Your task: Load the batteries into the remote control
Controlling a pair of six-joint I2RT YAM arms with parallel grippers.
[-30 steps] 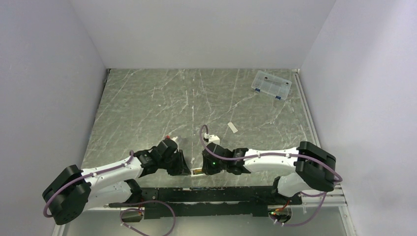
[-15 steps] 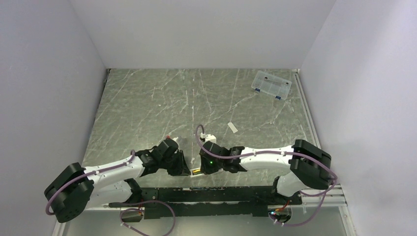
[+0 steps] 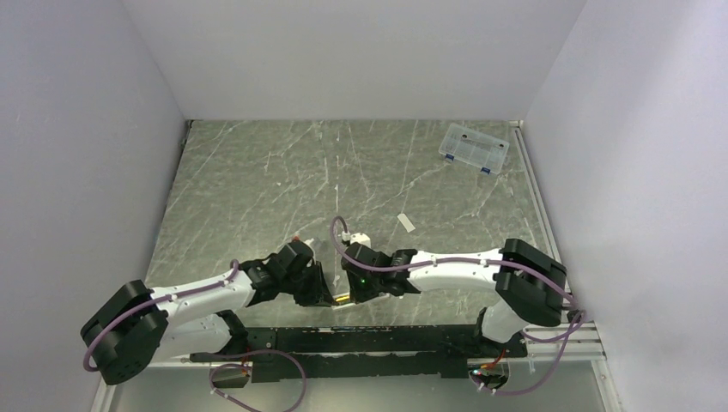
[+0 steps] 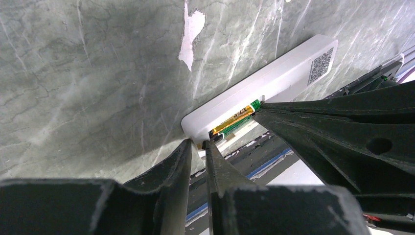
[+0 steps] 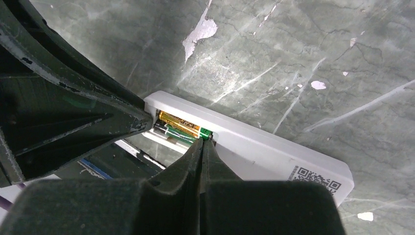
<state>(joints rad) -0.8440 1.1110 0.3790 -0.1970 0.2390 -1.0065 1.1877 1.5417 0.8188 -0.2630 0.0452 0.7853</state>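
The remote control (image 5: 254, 147) lies recess side up at the table's near edge, and it also shows in the left wrist view (image 4: 279, 81). Both batteries lie side by side in its recess: the gold one (image 5: 178, 123) and the dark green one (image 5: 183, 133). My right gripper (image 5: 201, 142) is shut and empty, with its tips against the green battery's end. My left gripper (image 4: 198, 143) is almost fully shut, with a thin gap between the jaws and its tips at the remote's end corner. In the top view the two grippers meet over the remote (image 3: 343, 299).
A clear compartment box (image 3: 473, 148) stands at the far right. A small flat white cover piece (image 3: 405, 222) lies mid-table behind the right arm. The black mounting rail (image 3: 369, 339) runs just in front of the remote.
My right arm has shifted left, bringing its wrist closer to the left gripper. The left arm has barely moved.
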